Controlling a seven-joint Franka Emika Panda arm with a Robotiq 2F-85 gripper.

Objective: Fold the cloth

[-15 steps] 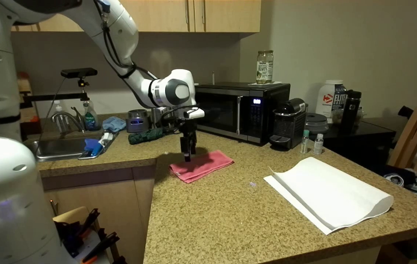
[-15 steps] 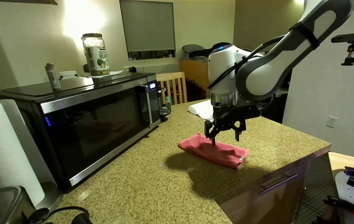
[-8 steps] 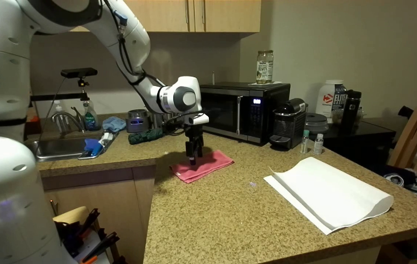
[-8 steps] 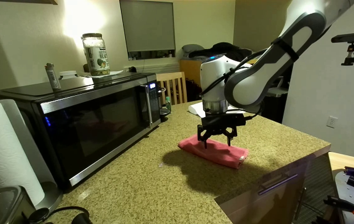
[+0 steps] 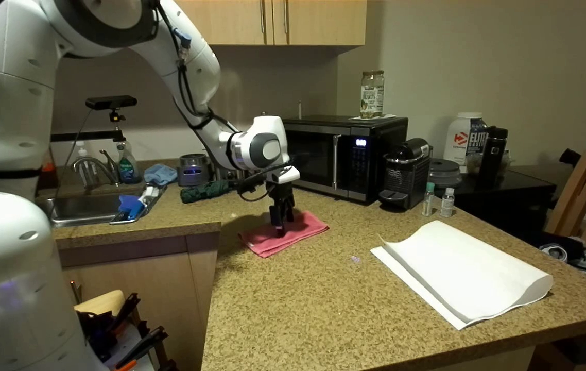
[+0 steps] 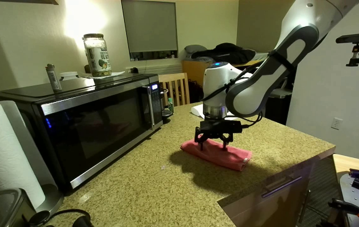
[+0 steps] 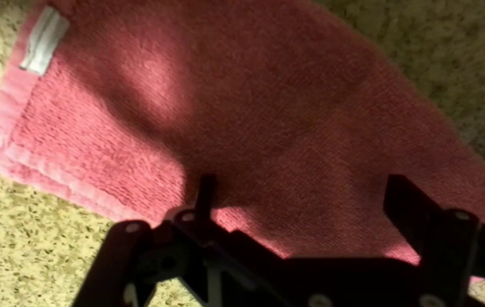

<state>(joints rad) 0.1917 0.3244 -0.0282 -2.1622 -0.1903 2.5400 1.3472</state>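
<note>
Worktop (image 5: pixel 293 309): speckled tan, with an inner corner where the sink (image 5: pixel 87 210) side joins. Pink-red cloth (image 6: pixel 222 160) lies near that corner, folded, partly shaded. Gripper (image 6: pixel 213 148) points down over the cloth; jaws spread wide; whether the tips touch it, cannot tell. White sheet (image 5: pixel 470 273), bent over on itself, lies by the outer edge, well apart from the cloth. Microwave (image 5: pixel 313 157) stands along the wall-side edge, coffee machine (image 5: pixel 405 178) just beside it, jar (image 5: pixel 372 98) on top. Room: wooden chair (image 6: pixel 172 78) beyond the outer edge; grey blind (image 6: pixel 151 28) on a wall; pale cupboards (image 5: pixel 319 23) above.
</note>
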